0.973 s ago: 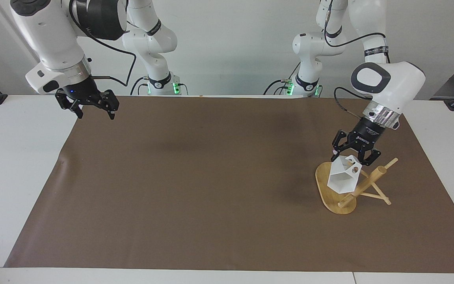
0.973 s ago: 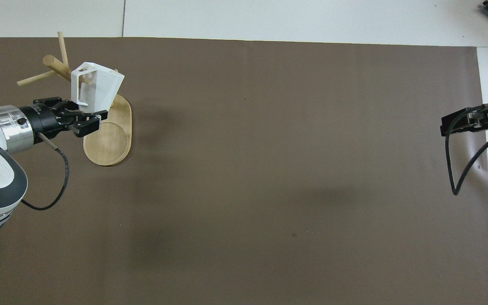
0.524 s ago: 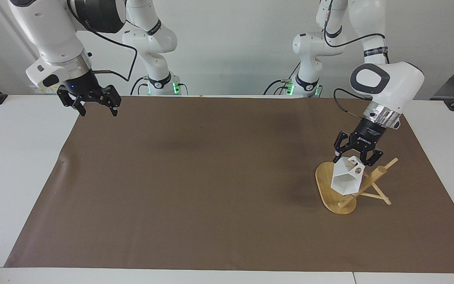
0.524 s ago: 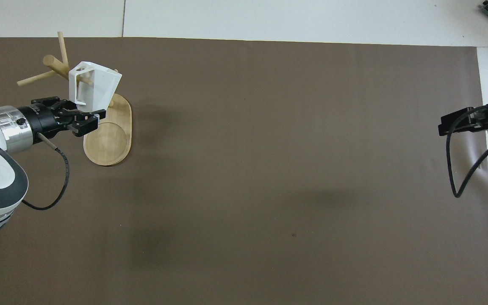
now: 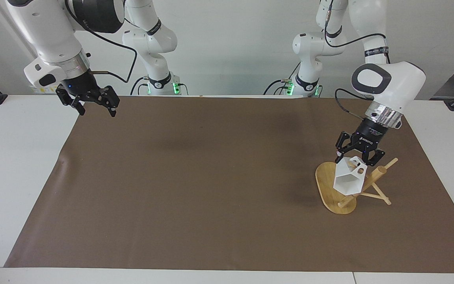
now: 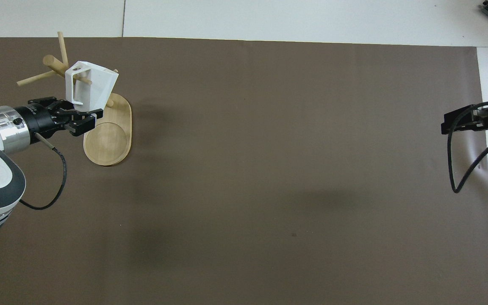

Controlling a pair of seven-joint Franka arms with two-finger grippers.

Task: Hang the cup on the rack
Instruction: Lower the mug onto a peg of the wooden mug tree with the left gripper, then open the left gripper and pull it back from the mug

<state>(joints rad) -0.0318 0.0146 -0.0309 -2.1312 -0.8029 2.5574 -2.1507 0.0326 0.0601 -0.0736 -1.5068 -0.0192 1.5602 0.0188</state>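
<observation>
Change: the cup [image 5: 349, 179] has barely moved over the rack [image 5: 339, 193] since a second ago, and a thin peg still passes through the hole in its handle.
Left end effector [image 5: 356, 157]: closed on the cup's handle end, still holding it tilted over the rack's oval base.
Meaning: by my reading the threading is nearly done; what is left is to settle the cup onto the peg and let go.
Right end effector [image 5: 93, 103]: open and empty, barely moved since a second ago, waiting at the right arm's end.
Cup position: over the rack, at the left arm's end of the surface, rim facing away from the robots.
Surroundings: a brown mat [image 5: 195, 181] covers the surface.
Obstacles: the crossing pegs and thick post beside the handle; a sideways tug on release could tip the rack.
</observation>
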